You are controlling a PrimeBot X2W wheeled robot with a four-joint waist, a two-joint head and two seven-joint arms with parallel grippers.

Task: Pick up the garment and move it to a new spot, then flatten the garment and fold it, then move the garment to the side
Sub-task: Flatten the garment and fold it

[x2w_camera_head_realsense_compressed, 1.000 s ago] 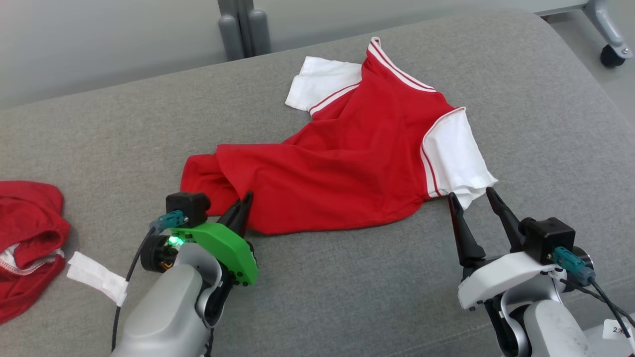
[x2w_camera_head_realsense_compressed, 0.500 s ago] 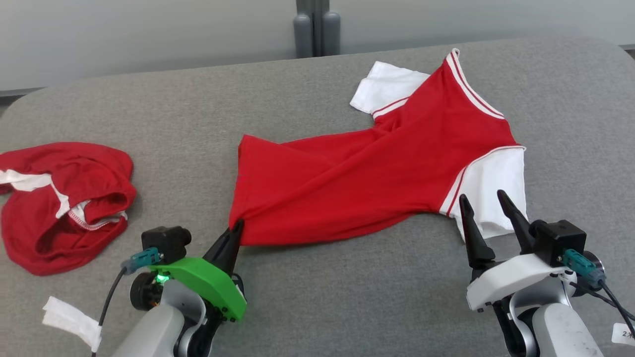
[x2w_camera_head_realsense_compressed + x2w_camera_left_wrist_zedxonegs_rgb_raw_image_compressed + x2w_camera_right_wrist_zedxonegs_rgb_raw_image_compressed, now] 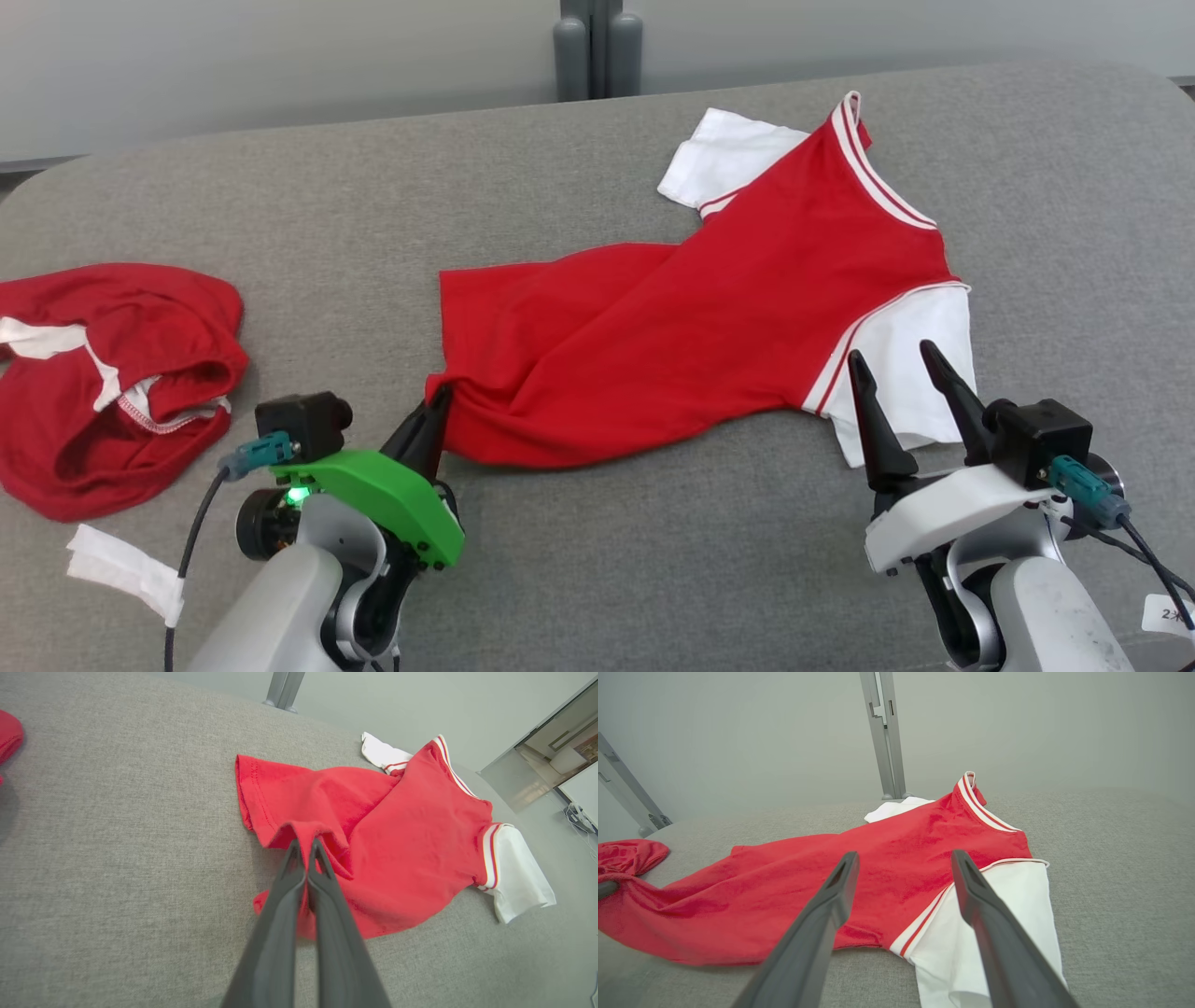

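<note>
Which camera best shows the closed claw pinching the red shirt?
The left wrist view: the left gripper pinches the red shirt up close. The head view shows it smaller; the right wrist view cuts it off at the edge.

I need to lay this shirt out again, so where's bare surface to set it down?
The grey surface is bare between the shirt and the crumpled red garment, in the near band between the left gripper and right gripper, and to the shirt's right. Crowded at lower left, around the white strip.
</note>
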